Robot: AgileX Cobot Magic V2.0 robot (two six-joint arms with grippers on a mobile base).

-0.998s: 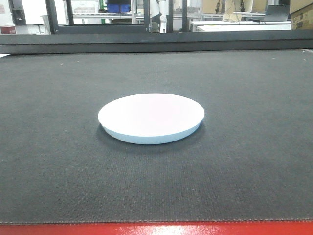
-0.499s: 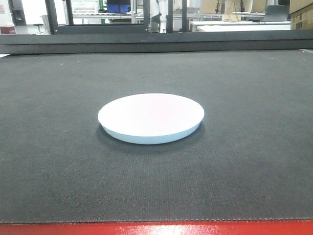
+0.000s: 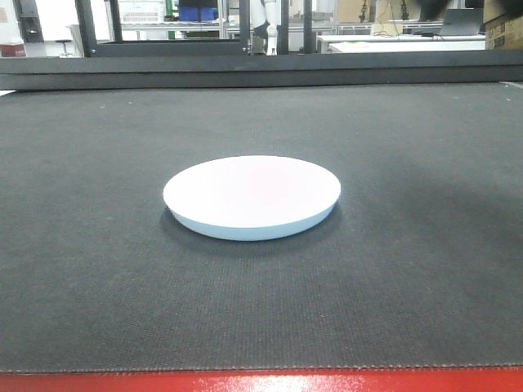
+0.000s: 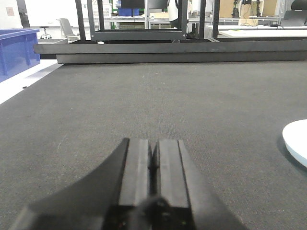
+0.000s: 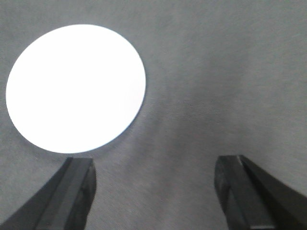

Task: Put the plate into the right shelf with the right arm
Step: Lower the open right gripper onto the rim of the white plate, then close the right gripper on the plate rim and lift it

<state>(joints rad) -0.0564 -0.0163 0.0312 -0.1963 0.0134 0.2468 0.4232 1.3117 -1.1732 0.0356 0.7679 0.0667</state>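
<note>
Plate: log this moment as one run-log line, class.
plate: flat on mat | right gripper: open, above mat | left gripper: shut, empty

Nothing written can be read in any of the views. In the front view, a white sheet behind the dark frame beyond the worktop carries print too small to make out. In the left wrist view, a small sign on the far wall shows only a blurred reddish mark. The cardboard box at the upper right has no legible marking, and the plate has a plain white face.
</note>
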